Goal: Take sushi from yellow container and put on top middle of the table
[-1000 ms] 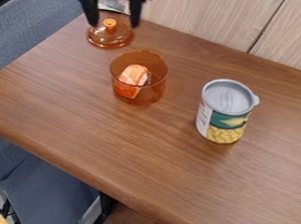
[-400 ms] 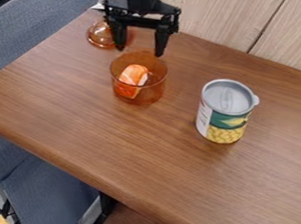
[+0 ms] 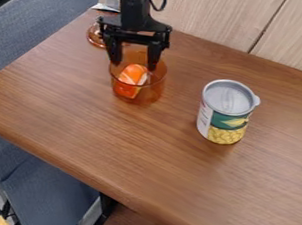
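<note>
Black gripper (image 3: 134,63) spread open, amber see-through bowl (image 3: 154,91), rounded orange-and-white sushi (image 3: 131,77) inside.

From where I'm driving, this looks like a lab or office corner; I can't tell which. My camera shows a black robot arm (image 3: 135,12) with a cable (image 3: 163,1) looping beside it, over a brown wood-grain counter (image 3: 194,184). Pale wood-look panels (image 3: 210,14) stand behind, and blue-grey fabric (image 3: 45,21) runs along the left. A food can (image 3: 226,114) adds a kitchen touch, but I see office-like surroundings.
</note>
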Controlling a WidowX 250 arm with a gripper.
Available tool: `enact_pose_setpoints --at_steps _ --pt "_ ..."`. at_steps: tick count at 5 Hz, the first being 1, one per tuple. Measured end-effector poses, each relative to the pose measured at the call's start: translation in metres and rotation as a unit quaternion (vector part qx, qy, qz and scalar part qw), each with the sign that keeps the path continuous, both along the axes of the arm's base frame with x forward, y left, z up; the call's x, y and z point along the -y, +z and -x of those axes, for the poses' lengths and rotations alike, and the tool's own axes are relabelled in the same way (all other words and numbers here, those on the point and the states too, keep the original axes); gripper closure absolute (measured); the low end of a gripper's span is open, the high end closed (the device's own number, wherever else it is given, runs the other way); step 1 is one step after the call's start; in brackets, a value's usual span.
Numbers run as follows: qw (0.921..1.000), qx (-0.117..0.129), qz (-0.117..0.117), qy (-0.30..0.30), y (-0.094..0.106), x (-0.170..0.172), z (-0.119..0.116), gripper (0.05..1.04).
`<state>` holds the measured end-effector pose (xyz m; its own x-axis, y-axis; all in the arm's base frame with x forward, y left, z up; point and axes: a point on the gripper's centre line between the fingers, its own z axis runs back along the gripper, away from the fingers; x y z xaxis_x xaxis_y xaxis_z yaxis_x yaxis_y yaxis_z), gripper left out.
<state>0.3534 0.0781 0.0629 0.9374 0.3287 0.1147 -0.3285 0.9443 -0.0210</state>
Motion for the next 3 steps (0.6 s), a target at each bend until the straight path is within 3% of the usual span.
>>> enact_pose_setpoints --at_steps 2,3 --pt "0.9996 -0.008 0.002 -0.025 -0.017 0.01 0.003 0.123" --pt "0.9996 -0.007 -0.01 -0.024 -0.022 0.009 0.005 0.404"
